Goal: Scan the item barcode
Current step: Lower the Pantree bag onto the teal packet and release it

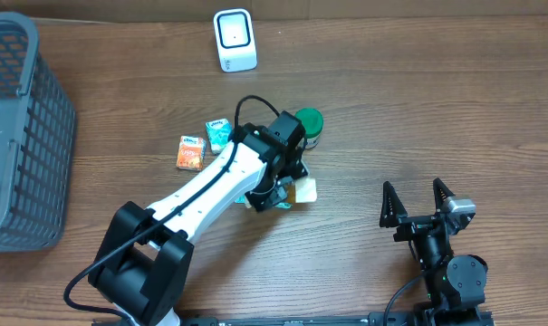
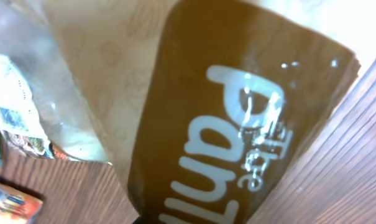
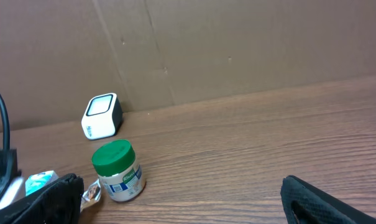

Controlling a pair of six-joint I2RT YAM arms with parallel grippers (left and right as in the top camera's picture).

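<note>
A cream and brown snack packet (image 1: 303, 190) is held above mid-table, poking out to the right of my left gripper (image 1: 272, 193). In the left wrist view the packet (image 2: 194, 124) fills nearly the whole picture, its brown band with white lettering running down to the jaws, which are shut on it; the fingers themselves are hidden. The white barcode scanner (image 1: 235, 39) stands at the back edge, also seen as the scanner (image 3: 102, 116) against the cardboard wall. My right gripper (image 1: 417, 204) rests open near the front right, holding nothing, its fingertips (image 3: 312, 199) wide apart.
A green-lidded jar (image 1: 310, 129) stands just behind the left gripper. A teal carton (image 1: 218, 134) and an orange carton (image 1: 191, 152) lie to its left. A grey wire basket (image 1: 20, 136) fills the left edge. A foil-wrapped item (image 2: 13, 112) lies beside the packet.
</note>
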